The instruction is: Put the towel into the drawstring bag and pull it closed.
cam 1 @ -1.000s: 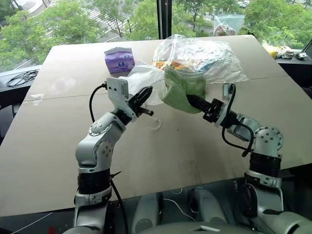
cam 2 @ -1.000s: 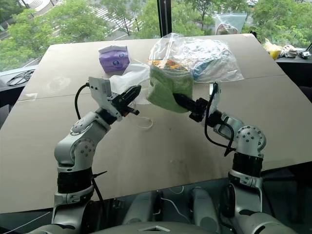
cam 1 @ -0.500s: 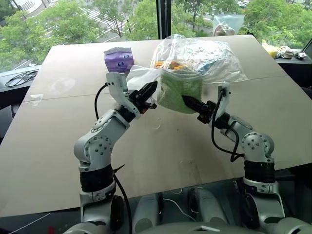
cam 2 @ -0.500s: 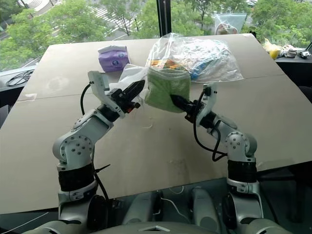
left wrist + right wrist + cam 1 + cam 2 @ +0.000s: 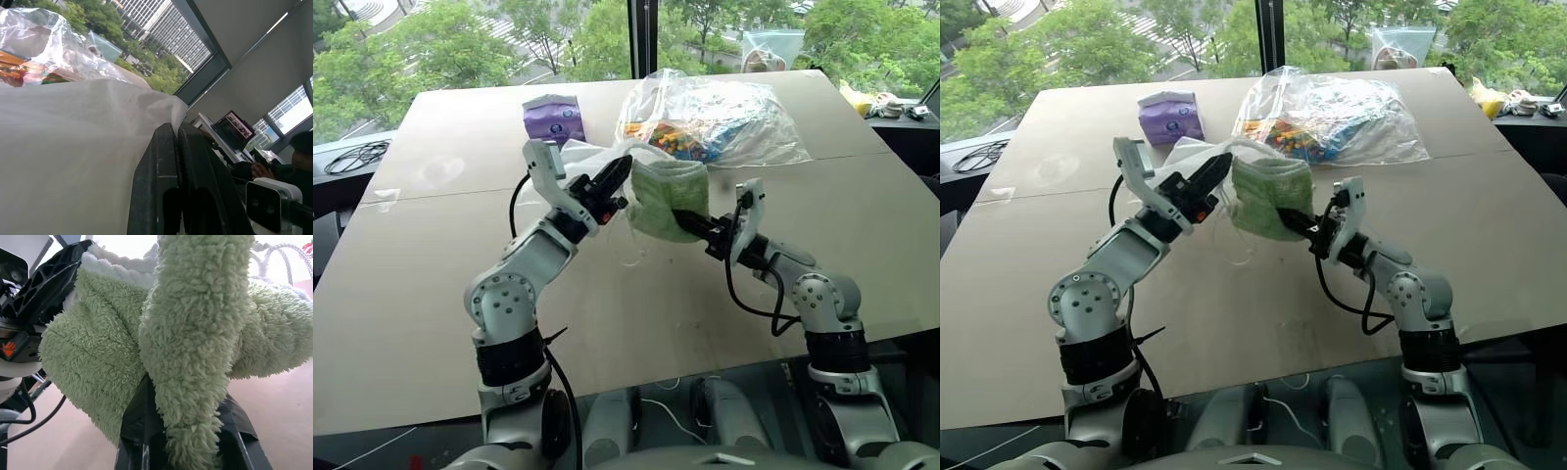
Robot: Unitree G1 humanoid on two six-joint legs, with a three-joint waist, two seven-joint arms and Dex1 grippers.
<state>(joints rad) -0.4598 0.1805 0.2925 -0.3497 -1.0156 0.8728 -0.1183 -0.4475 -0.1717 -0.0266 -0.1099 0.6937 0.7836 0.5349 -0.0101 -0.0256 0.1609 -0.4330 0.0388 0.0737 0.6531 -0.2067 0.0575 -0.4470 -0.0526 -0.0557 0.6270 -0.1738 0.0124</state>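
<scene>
Holding: my right gripper (image 5: 1283,212) has its fingers clenched on a fold of the towel (image 5: 1271,193), lifted above the desk (image 5: 1449,215).
Bag: my left gripper (image 5: 619,174) has its fingers pinched flat on the white fabric of the drawstring bag (image 5: 582,157), its rim raised at the towel's 9 o'clock side.
Contact: towel and bag rim touch, though I can't tell whether any of it is inside yet.
Risk: the mouth may be collapsed under one pinch, so I could push the towel against fabric.
Risk: the bunched towel could slip and drop.
Risk: the cord (image 5: 628,257) dangling below could snag.
Pose: both forearms angle inward, gripper tips apart with the towel between them at mid-desk.
</scene>
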